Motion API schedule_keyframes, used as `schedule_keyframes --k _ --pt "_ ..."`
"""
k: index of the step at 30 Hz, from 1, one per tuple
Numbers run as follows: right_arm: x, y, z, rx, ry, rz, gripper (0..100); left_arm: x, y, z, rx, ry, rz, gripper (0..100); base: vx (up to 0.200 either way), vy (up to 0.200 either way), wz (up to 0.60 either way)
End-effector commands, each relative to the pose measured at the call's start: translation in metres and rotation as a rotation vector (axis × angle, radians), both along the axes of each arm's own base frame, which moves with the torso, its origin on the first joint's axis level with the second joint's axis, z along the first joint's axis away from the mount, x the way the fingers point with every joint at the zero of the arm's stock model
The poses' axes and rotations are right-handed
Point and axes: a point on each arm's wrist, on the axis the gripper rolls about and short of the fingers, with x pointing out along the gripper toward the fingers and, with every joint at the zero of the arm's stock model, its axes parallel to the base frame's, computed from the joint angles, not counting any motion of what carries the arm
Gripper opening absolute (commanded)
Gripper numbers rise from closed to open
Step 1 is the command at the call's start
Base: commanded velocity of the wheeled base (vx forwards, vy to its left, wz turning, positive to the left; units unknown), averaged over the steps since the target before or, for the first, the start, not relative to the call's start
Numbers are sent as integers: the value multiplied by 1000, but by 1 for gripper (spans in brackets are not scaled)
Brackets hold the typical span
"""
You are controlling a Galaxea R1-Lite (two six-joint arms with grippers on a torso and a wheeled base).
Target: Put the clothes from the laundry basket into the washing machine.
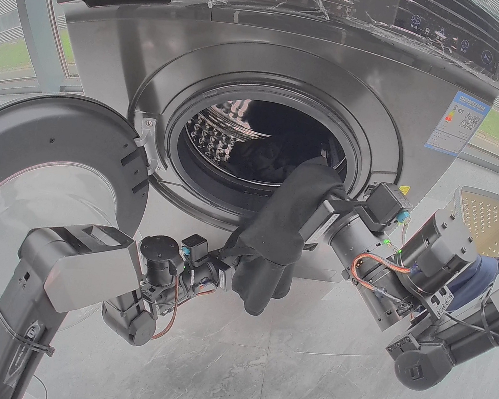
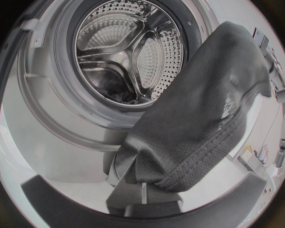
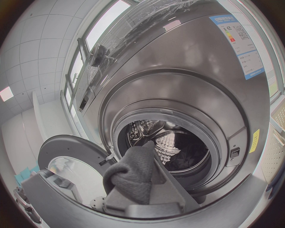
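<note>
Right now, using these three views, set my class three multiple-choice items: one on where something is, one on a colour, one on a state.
1. Where is the garment?
A. inside the basket
B. hanging in front of the washing machine opening
C. flat on the floor

2. What colour is the garment?
A. black
B. white
C. red

3. The washing machine door is:
A. shut
B. open
C. missing

Answers:
1 B, it hangs over the lower edge of the opening, off the floor.
2 A, it looks dark in all three views.
3 B, it is swung out to the robot's left, leaving the drum exposed.
</note>
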Motion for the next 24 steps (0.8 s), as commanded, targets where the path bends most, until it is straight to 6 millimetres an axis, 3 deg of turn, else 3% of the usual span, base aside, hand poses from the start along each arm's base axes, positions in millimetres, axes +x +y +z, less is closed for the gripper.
schedule_keyframes --k 1,6,12,13,18,24 --pt "8 -9 -1 -1 7 -36 0 -21 13 41 -9 -20 1 0 0 0 0" --pt "12 -15 0 11 9 -52 0 -45 22 56 9 1 -9 0 0 0 0" --pt "11 -23 -2 7 20 -68 0 -58 28 80 -9 -30 -7 0 0 0 0" --pt "10 -29 -9 -14 46 -77 0 -64 32 96 -27 -53 -6 0 0 0 0" --pt "8 -41 -26 -53 102 -103 0 -90 44 132 -58 -109 -11 0 0 0 0" --pt "5 -46 -38 -71 151 -109 0 -125 62 157 -81 -127 -21 0 0 0 0"
